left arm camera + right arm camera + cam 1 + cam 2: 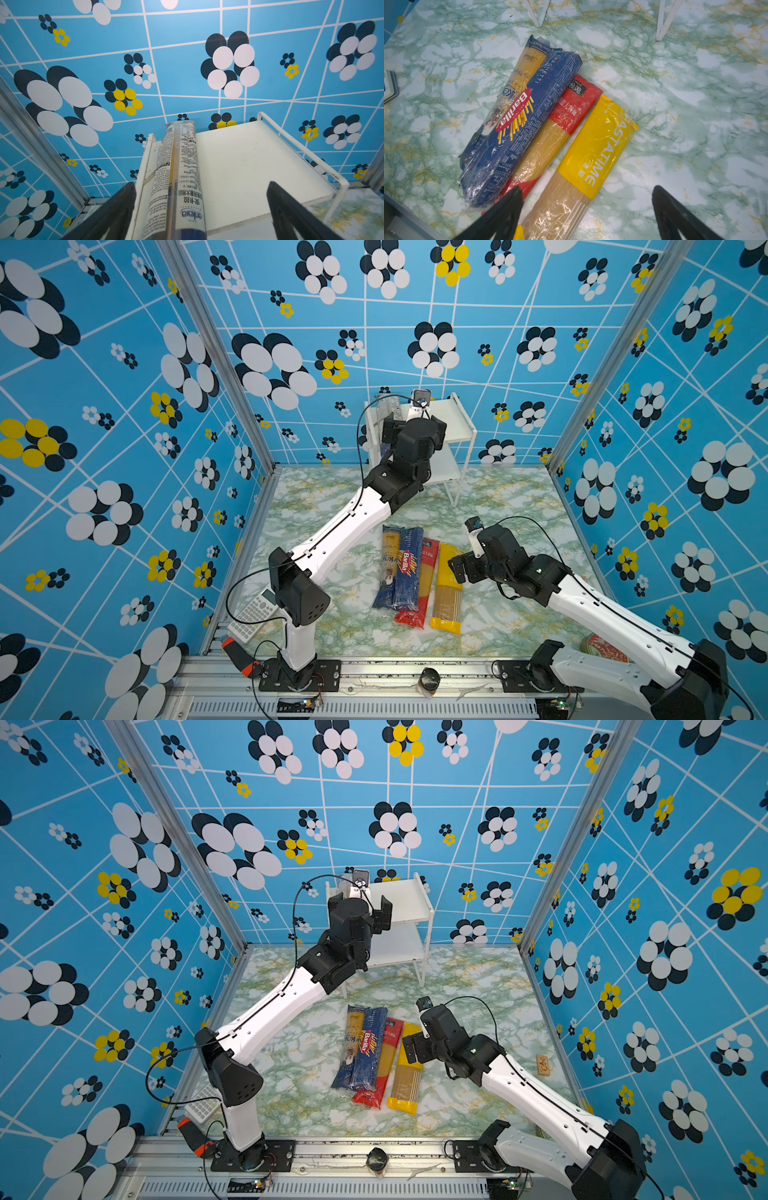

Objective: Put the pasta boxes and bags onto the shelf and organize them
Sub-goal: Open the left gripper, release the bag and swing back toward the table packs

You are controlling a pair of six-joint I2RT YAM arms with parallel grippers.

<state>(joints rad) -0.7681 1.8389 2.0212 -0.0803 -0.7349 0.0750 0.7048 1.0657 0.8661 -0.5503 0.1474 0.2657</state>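
- A green-veined marble tabletop [498, 506] carries a white two-tier shelf [451, 423], a grey calculator [253, 614] and four long spaghetti packs [417, 578] lying side by side.
- The shelf's top board holds one clear blue-ended spaghetti bag [180, 176] along its edge.

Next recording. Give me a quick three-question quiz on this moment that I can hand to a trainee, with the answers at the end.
1. True or false: the left gripper is shut on the clear, dark-blue-ended spaghetti bag lying on the small white two-tier shelf.
2. Which pack lies nearest the open right gripper? A) dark-blue Barilla pack B) yellow-ended spaghetti bag C) red-ended spaghetti bag
3. How many pasta packs lie on the green marbled table?
Key: 1 false, its jaws stand wide open; 2 B; 3 four: the Barilla pack, the red-ended bag, the yellow-ended bag and a second clear, dark-blue-ended bag.
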